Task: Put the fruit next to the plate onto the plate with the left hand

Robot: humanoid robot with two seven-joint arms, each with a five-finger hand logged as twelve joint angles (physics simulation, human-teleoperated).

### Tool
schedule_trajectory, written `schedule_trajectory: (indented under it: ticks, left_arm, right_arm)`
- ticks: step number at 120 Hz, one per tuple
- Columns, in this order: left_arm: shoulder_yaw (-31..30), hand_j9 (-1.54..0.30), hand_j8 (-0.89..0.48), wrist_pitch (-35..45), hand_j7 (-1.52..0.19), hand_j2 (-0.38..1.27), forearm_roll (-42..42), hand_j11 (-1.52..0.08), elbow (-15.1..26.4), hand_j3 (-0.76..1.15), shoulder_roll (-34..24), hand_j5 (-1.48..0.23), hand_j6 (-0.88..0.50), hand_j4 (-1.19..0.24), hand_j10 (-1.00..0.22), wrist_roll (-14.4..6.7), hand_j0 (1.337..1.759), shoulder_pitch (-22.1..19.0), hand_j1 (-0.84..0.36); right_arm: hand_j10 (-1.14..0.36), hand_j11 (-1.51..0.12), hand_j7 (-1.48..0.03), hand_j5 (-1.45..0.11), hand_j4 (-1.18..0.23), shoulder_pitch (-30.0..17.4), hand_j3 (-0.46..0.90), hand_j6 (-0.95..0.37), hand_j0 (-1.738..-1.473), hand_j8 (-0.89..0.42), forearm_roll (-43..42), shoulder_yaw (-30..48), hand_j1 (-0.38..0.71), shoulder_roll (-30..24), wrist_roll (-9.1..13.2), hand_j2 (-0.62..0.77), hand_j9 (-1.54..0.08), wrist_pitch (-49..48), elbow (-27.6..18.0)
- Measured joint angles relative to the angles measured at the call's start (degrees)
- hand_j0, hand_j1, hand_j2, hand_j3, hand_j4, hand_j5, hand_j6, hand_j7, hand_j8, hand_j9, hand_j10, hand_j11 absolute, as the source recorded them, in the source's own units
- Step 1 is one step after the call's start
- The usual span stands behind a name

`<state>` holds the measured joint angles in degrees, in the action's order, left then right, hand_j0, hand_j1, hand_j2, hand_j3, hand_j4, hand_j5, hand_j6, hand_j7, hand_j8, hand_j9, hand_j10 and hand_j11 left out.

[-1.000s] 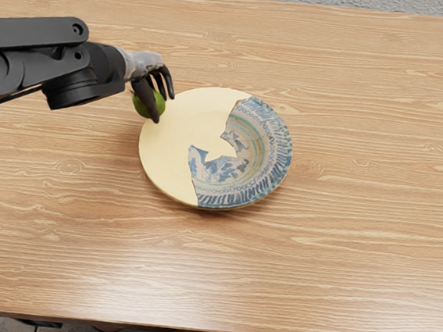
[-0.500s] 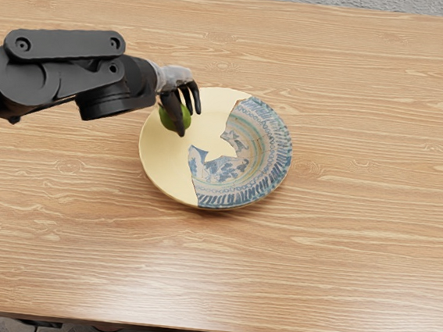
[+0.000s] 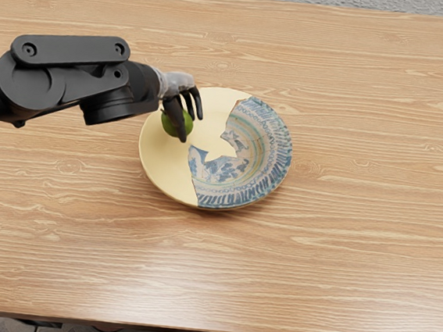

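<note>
Fruit (image 3: 169,122) gripped by left hand (image 3: 181,107), moved from beside plate (image 3: 163,162) to over its left side

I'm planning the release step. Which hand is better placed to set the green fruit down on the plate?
Left. The left hand is curled around the green fruit over the yellow left part of the plate. The right arm is out of view.

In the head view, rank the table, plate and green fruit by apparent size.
1. table
2. plate
3. green fruit, partly covered by the left hand, yet clearly smallest
</note>
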<state>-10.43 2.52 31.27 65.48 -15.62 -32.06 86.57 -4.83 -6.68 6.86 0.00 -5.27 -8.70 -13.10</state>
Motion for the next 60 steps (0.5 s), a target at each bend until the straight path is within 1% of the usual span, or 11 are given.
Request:
schedule_trajectory:
  ticks: [60]
  left_arm:
    - [-0.41, -0.97, -0.37, -2.12, -1.00, 0.43, -0.80, -0.96, 0.10, 0.00, 0.06, -1.01, -0.50, -0.69, -0.49, 0.09, 1.652, -0.44, -0.36]
  right_arm:
    - [-0.02, -0.02, -0.02, -0.02, -0.02, 0.00, 0.00, -0.02, -1.658, -0.02, 0.00, 0.01, -0.33, 0.00, 0.00, 0.00, -0.02, 0.00, 0.00]
